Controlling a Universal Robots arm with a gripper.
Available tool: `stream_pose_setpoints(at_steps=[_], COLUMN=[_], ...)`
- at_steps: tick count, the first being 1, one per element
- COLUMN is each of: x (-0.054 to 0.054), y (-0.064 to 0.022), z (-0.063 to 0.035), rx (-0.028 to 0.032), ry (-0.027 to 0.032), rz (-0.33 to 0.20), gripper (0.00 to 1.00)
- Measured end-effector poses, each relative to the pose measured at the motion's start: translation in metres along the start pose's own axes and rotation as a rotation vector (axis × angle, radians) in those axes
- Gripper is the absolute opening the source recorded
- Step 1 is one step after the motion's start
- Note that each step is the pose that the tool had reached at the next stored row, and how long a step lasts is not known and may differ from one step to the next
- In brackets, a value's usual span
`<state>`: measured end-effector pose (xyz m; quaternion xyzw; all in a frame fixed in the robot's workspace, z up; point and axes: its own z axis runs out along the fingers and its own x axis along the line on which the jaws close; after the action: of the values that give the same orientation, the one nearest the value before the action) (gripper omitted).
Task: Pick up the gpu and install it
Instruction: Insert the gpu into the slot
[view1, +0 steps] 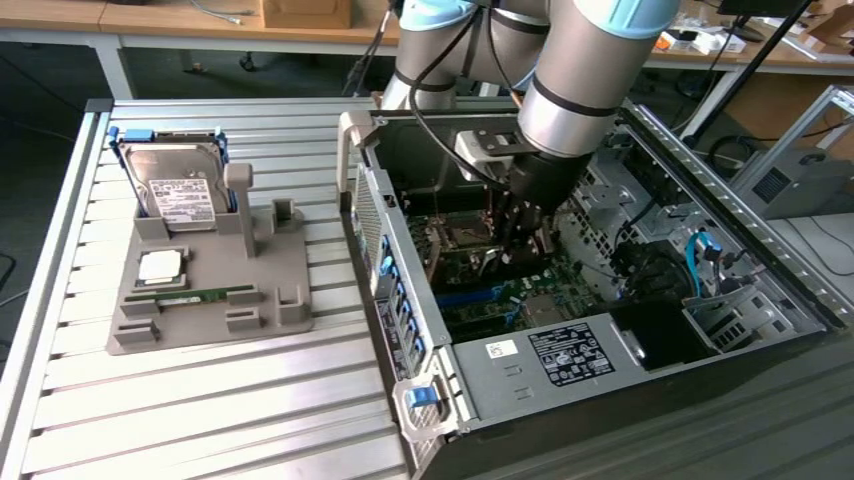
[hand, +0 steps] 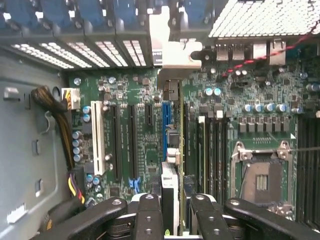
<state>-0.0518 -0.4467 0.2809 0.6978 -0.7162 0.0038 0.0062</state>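
Item: gpu (hand: 172, 150), held edge-on between the fingers of your gripper (hand: 176, 215), which is closed on the card's upper edge. Location: inside the open computer case (view1: 694, 330), low over the motherboard (hand: 135, 145), lined up with the blue slot (hand: 164, 127); the card's metal bracket (hand: 172, 50) sits short of the rear wall and its blue slot clips (view1: 396, 300). Whether the card is fully seated cannot be told. Hazards: a slight tilt or sideways offset would likely jam the card's edge beside the slot; the bracket could catch on the rear wall; hard pressing might flex the board. Clearance: tight. Empty black slots lie to one side, memory slots and the processor socket (hand: 260, 175) to the other; the cable bundle (hand: 60, 125) is well apart. On the table (view1: 200, 400), the grey holder (view1: 200, 300) carries the hard drive (view1: 174, 190).
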Motion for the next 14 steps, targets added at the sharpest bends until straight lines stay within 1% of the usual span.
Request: stream_pose_setpoints(at_steps=[2,6,8,14], x=[0.0,0.0,0.002,0.005], y=[0.0031,0.0063,0.0105,0.0177], z=[0.0015,0.0058,0.0085,0.0103], rx=[-0.0001,0.0,-0.0001,0.0001], ry=[0.0009,0.003,0.0042,0.0054], rz=[0.0,0.0,0.0,0.0], gripper=[0.27,0.27,0.27,0.27])
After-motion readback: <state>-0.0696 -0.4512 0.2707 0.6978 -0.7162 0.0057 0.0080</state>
